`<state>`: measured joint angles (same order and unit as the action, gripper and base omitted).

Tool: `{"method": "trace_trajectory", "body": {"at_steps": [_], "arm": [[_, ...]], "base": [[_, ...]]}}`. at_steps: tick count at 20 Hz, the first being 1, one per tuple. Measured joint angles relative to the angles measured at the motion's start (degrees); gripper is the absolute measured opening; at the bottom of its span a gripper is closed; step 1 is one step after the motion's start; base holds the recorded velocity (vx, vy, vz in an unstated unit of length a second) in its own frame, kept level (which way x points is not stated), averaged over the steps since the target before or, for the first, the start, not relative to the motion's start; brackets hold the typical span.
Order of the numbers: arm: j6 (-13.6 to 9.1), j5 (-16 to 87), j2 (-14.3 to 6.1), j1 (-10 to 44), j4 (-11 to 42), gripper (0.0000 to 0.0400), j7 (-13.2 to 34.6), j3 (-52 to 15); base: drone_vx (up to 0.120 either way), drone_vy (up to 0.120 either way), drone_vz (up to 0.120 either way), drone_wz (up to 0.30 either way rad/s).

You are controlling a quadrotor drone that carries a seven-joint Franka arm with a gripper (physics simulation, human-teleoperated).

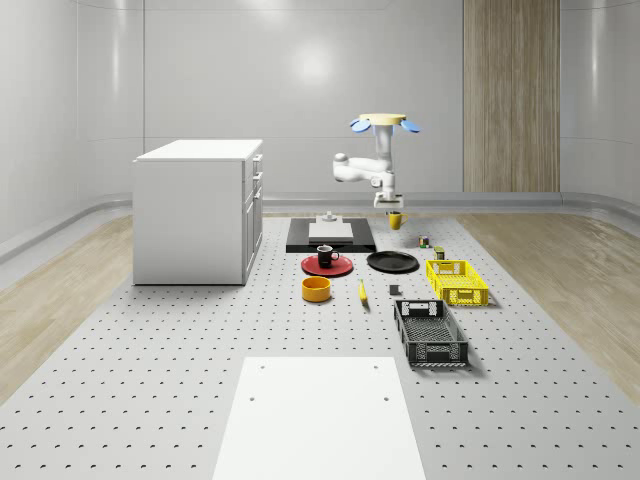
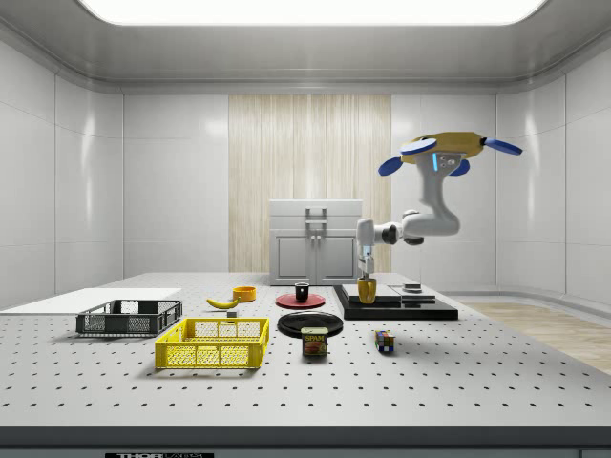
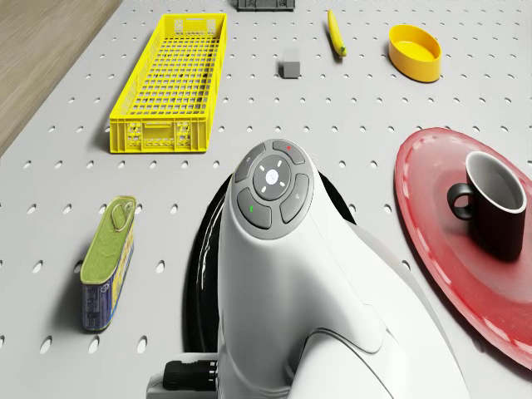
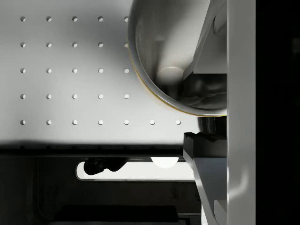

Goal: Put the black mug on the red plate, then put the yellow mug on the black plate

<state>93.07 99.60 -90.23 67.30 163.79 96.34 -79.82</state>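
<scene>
**Gripping the yellow mug by its rim**

Hovering in the air beyond the plates, above the far end of the surface (image 1: 150, 400), the drone (image 1: 383, 122) hangs its arm down to the yellow mug (image 1: 396, 221). The hand (image 2: 367, 278) pinches the mug's wall: in the wrist view one finger (image 4: 206, 47) reaches inside the pale grey bowl of the mug (image 4: 168, 61) and the other (image 4: 206, 150) sits outside the rim, which shows a thin yellow edge. In the side view the mug (image 2: 368, 290) stands upright under the hand, by the near edge of a flat black base (image 2: 401, 309); whether it rests there or is lifted clear cannot be told.

The black mug (image 1: 325, 256) stands upright on the red plate (image 1: 327, 266), handle out to one side, grey inside. The black plate (image 1: 393, 262) lies bare just beside the red one, on the whole-scene view's right, between the yellow mug and the yellow crate (image 1: 457, 281).

Near the plates lie a yellow bowl (image 1: 317, 289), a banana (image 1: 362, 292), a small grey block (image 1: 394, 291) and a black crate (image 1: 430, 334). A can (image 2: 314, 342) and a coloured cube (image 2: 385, 341) sit near the black plate. A white cabinet (image 1: 198, 210) stands well apart at the whole-scene view's left. In the drone view the arm's white link (image 3: 283, 274) covers much of the black plate (image 3: 199, 283).
</scene>
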Motion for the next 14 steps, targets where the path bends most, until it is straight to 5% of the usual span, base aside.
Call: {"method": "trace_trajectory", "body": {"at_steps": [6, 14], "arm": [[0.09, -0.04, -0.09, 0.02, 0.0, 0.011, 0.01, -0.01], [0.19, -0.08, -0.2, 0.04, -0.01, 0.011, 0.03, -0.02]], "base": [[0.12, -0.12, 0.0, 0.0], [0.12, -0.005, 0.0, 0.0]]}}
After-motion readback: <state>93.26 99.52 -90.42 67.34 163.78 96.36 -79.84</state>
